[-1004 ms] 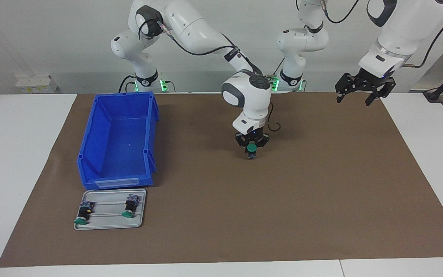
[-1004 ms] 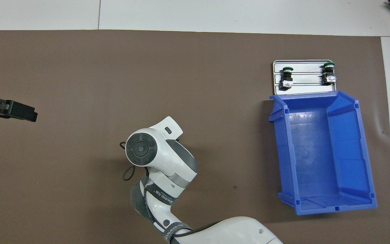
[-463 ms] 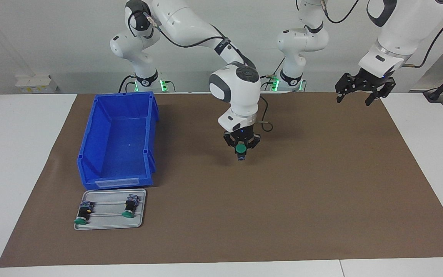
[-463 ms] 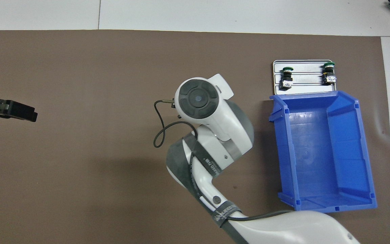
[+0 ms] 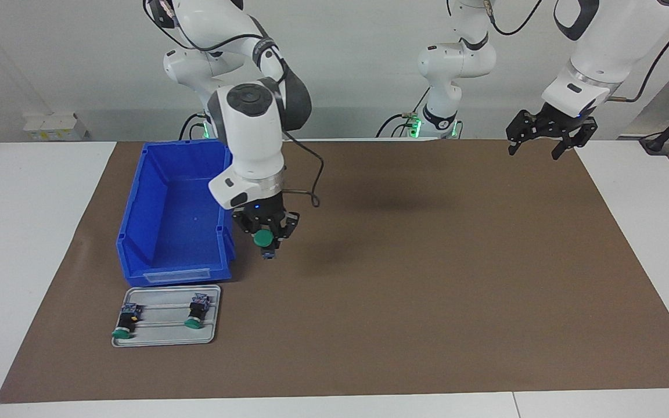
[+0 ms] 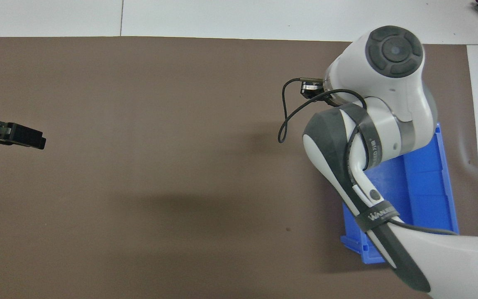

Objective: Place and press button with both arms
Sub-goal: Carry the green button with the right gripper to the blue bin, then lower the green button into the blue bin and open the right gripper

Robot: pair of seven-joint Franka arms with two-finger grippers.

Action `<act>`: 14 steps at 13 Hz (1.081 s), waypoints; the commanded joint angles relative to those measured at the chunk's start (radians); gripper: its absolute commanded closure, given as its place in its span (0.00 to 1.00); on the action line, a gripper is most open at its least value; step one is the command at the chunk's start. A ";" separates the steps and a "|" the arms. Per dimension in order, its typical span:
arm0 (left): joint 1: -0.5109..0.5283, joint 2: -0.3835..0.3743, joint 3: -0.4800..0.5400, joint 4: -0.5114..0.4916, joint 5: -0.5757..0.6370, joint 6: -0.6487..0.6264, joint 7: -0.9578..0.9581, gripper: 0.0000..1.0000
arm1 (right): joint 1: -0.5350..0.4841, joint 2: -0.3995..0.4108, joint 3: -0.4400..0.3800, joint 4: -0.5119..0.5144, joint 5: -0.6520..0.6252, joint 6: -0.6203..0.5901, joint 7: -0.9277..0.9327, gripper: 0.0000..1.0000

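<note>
My right gripper hangs over the brown mat, close beside the blue bin's wall, and is shut on the button. The button's round green cap faces the camera, and its dark body points down between the fingers. In the overhead view the right arm's wrist covers the held button. My left gripper waits raised and open over the mat's corner at the left arm's end, holding nothing; its dark fingers show at the edge of the overhead view.
A metal tray lies on the mat farther from the robots than the bin, with two more green-capped buttons lying on it. The bin holds nothing visible. The right arm hides the tray in the overhead view.
The right arm has swung from the middle of the mat toward its own end, carrying the button to beside the blue bin. The left arm has not moved.
</note>
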 commanded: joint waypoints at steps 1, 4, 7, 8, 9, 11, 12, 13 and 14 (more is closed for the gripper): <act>0.012 -0.031 -0.005 -0.035 -0.003 0.010 0.005 0.00 | -0.100 -0.059 0.018 -0.085 -0.020 -0.001 -0.073 1.00; 0.012 -0.031 -0.005 -0.035 -0.003 0.010 0.005 0.00 | -0.194 -0.138 0.018 -0.224 -0.020 0.019 -0.188 1.00; 0.012 -0.031 -0.005 -0.035 -0.003 0.010 0.007 0.00 | -0.239 -0.214 0.020 -0.379 -0.020 0.079 -0.225 1.00; 0.012 -0.031 -0.005 -0.035 -0.003 0.010 0.007 0.00 | -0.249 -0.238 0.020 -0.442 -0.020 0.126 -0.227 1.00; 0.012 -0.031 -0.005 -0.035 -0.003 0.010 0.005 0.00 | -0.249 -0.261 0.020 -0.511 -0.018 0.194 -0.225 1.00; 0.012 -0.031 -0.005 -0.035 -0.003 0.010 0.005 0.00 | -0.251 -0.292 0.018 -0.620 -0.018 0.304 -0.219 1.00; 0.012 -0.031 -0.005 -0.035 -0.003 0.010 0.005 0.00 | -0.251 -0.297 0.018 -0.654 -0.018 0.337 -0.215 1.00; 0.012 -0.031 -0.005 -0.035 -0.003 0.010 0.005 0.00 | -0.251 -0.297 0.018 -0.680 -0.018 0.373 -0.212 1.00; 0.012 -0.031 -0.005 -0.035 -0.003 0.010 0.005 0.00 | -0.251 -0.295 0.018 -0.711 -0.018 0.425 -0.201 1.00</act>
